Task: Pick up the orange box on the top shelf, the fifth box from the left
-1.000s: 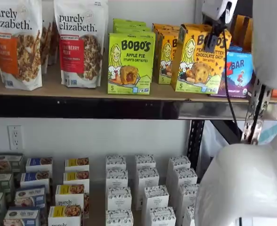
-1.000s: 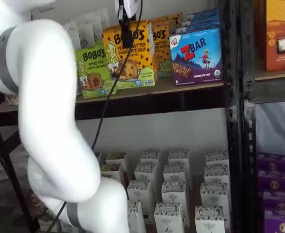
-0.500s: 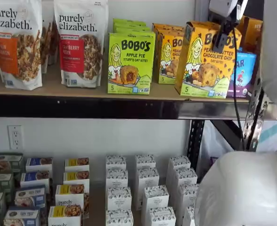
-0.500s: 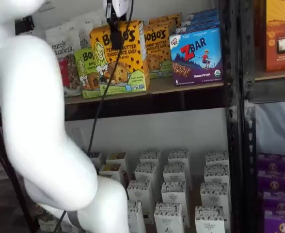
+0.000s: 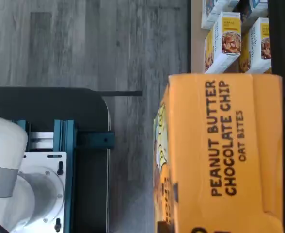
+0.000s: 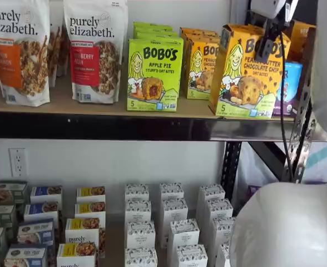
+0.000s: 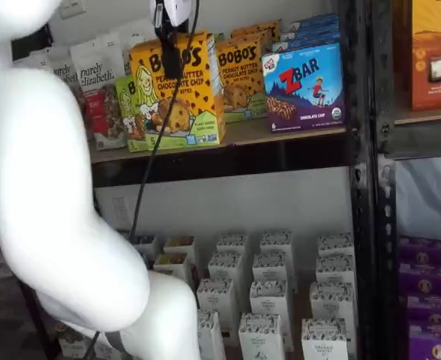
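Observation:
The orange box (image 6: 246, 72) reads "BOBO'S Peanut Butter Chocolate Chip" and stands upright and forward of its row at the front edge of the top shelf (image 6: 97, 105). In both shelf views my gripper (image 6: 263, 45) comes down from above and is shut on the box's top. One black finger lies across the box's front face (image 7: 177, 94). The gripper (image 7: 169, 58) hangs from the view's top edge with its cable beside it. The wrist view shows the box's orange top panel (image 5: 225, 155) close up. Whether the box's base touches the board I cannot tell.
A lime-green Apple Pie carton (image 6: 154, 74) and granola bags (image 6: 95, 50) stand left of the held box. More orange cartons (image 6: 199, 64) sit behind it and a ZBar box (image 7: 304, 86) to its right. Small white boxes (image 6: 172, 222) fill the lower level. A dark steel upright (image 7: 363, 187) bounds the shelf.
The gripper has drawn the orange box out from its row toward the cameras. The box's tilt has hardly changed since a second ago and it now looks larger.

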